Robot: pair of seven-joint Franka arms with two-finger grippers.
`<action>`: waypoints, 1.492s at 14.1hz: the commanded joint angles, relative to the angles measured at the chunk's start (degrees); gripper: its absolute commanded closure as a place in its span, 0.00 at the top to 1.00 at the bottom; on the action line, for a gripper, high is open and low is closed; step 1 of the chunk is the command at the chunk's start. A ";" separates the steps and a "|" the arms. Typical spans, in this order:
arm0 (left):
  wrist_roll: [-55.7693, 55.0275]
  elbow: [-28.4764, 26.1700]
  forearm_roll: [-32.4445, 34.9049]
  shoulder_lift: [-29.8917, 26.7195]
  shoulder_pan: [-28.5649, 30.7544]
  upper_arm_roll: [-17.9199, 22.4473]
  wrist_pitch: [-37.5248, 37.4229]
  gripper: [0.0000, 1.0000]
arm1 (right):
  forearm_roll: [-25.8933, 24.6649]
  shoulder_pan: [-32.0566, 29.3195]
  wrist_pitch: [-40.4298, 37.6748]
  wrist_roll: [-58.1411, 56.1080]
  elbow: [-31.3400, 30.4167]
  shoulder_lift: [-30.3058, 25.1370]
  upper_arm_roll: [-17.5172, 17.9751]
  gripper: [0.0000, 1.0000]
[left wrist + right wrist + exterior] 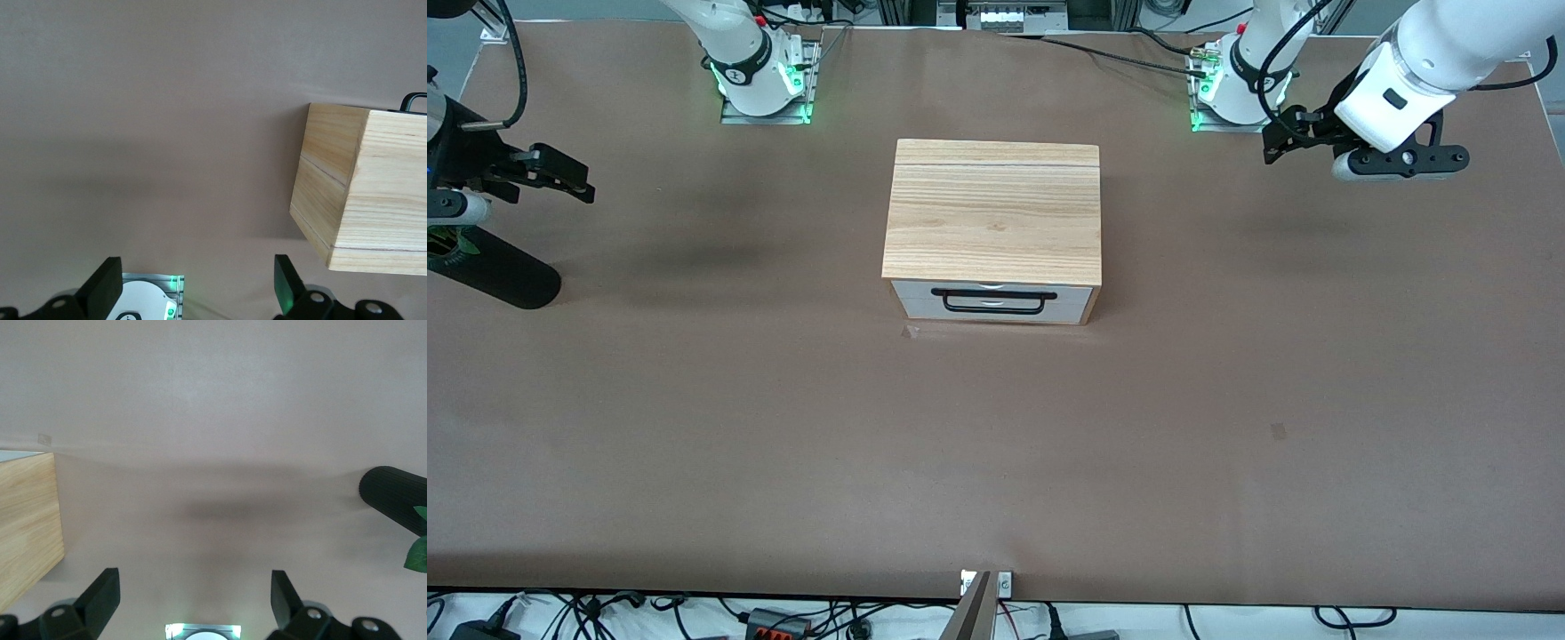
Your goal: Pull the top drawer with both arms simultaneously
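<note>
You have the cabinet [992, 222] in the middle of the table [783, 427], somewhat closer to the base edge than to the camera edge. Its top drawer [907, 293] is shut, white front flush with the frame and facing the camera edge, the black handle [993, 294] across it untouched.

Your left gripper [1276, 142] hangs in the air over the table near the corner by the left arm's base, well apart from the cabinet. Its fingers [288, 287] stand wide and hold nothing.

Your right gripper [574, 182] hangs over the table's edge at the right arm's end, also well apart from the cabinet. Its fingers [285, 593] are spread wide, empty. A black pot with a green plant stands on the table just under it.
</note>
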 commanded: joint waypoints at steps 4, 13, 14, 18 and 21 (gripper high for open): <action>-0.80 3.25 0.86 1.73 -0.12 0.24 -2.96 1.00 | 0.02 0.16 -0.89 0.34 0.72 -0.12 0.11 1.00; -0.89 3.87 0.34 3.13 -0.30 -0.11 -3.67 1.00 | 0.02 0.16 -1.15 0.34 0.72 -0.12 0.11 1.00; -0.72 3.95 0.33 3.74 -0.47 -0.11 -3.32 1.00 | 0.02 0.16 -1.16 0.34 0.72 -0.12 0.11 1.00; -0.71 6.15 -0.02 7.35 -0.91 -0.20 -3.05 1.00 | 0.02 0.25 -1.24 0.34 0.72 -0.12 0.11 1.00; -0.45 6.41 -0.02 7.96 -0.91 -0.29 -3.14 1.00 | 0.02 0.34 -1.16 0.34 0.72 -0.12 0.11 1.00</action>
